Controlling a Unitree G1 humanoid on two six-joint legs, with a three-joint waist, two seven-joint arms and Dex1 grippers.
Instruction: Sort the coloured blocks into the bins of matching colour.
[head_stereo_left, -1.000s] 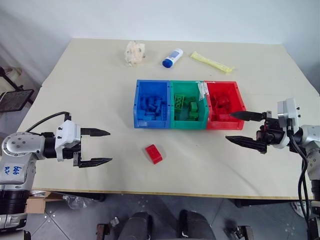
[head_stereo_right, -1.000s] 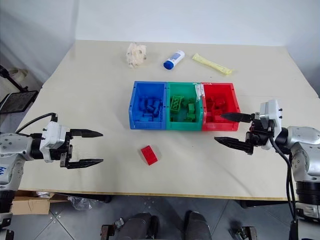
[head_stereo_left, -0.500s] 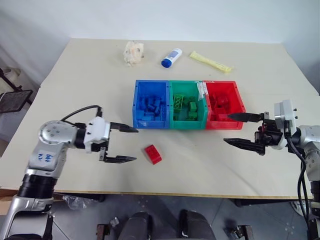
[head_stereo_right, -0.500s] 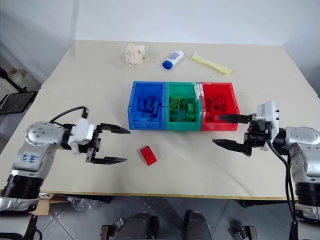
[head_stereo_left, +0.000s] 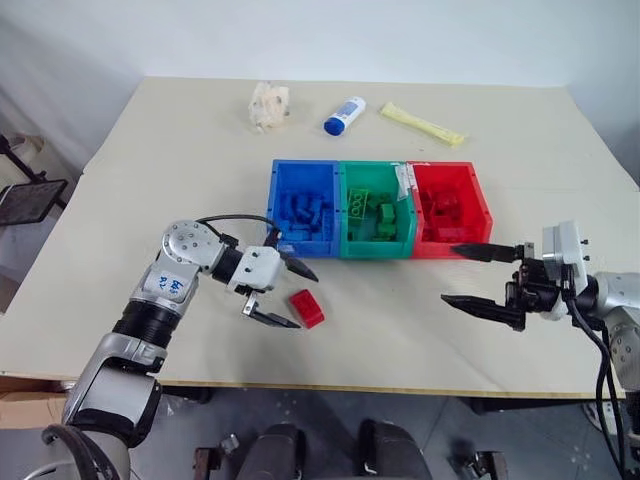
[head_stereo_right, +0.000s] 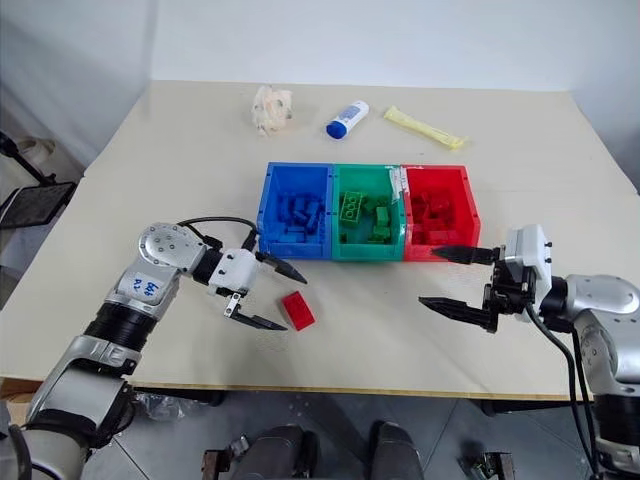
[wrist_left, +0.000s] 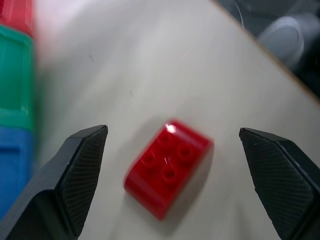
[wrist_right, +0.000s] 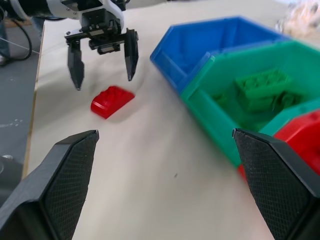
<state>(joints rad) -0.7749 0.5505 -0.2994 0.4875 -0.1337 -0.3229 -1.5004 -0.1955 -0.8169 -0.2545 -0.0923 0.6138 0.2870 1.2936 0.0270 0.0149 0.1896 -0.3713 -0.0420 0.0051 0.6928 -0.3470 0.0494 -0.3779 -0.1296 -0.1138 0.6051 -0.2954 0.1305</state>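
A red block (head_stereo_left: 307, 307) lies flat on the table in front of the bins. My left gripper (head_stereo_left: 304, 300) is open and angled down at it from the left. Its fingertips (wrist_left: 82, 150) stand wide on either side of the near end of the block (wrist_left: 169, 167) without touching it. The blue bin (head_stereo_left: 300, 246), green bin (head_stereo_left: 378, 247) and red bin (head_stereo_left: 484, 205) stand joined in a row, each holding several blocks of its own colour. My right gripper (head_stereo_left: 450, 273) hovers open and empty, right of and in front of the red bin.
At the back of the table lie a white bottle with a blue cap (head_stereo_left: 345, 115), a yellow packet (head_stereo_left: 422, 124) and a crumpled pale wrapper (head_stereo_left: 269, 104). The table's front edge (head_stereo_left: 330, 385) runs some way in front of the red block.
My left gripper has swung right across the table, rolled and tilted down, ending at the red block. The right gripper has drawn back and sunk slightly. The block has not moved.
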